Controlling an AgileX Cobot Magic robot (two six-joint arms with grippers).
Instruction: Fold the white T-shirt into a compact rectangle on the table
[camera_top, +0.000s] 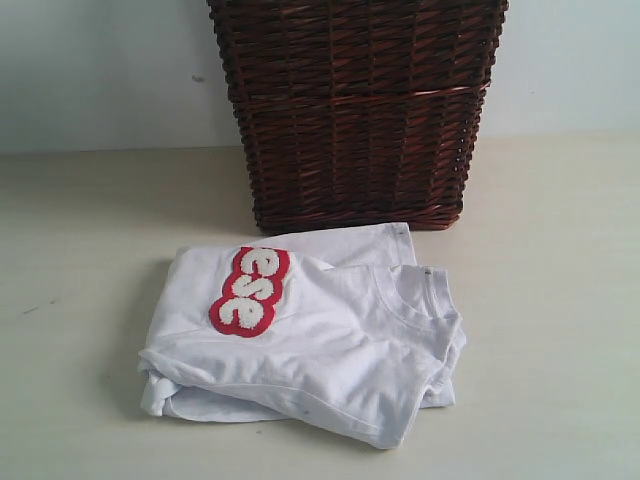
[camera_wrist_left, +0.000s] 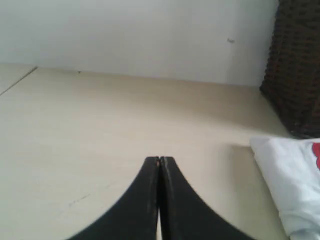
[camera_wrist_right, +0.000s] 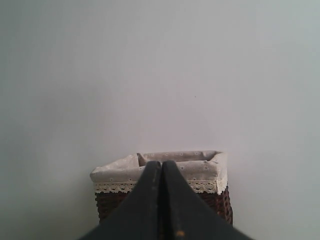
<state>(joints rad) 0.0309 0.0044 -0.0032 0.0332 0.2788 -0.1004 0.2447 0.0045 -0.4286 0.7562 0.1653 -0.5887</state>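
The white T-shirt lies folded in a rough rectangle on the table, its red patch with white letters facing up and the crew neck toward the right. One edge of the T-shirt shows in the left wrist view. My left gripper is shut and empty, raised over bare table to the shirt's side. Raised and aimed at the basket, my right gripper is shut with nothing in it. Neither gripper shows in the exterior view.
A dark brown wicker basket stands right behind the shirt against the pale wall. Its lace-trimmed cloth liner shows in the right wrist view. The basket's side is close by the shirt in the left wrist view.
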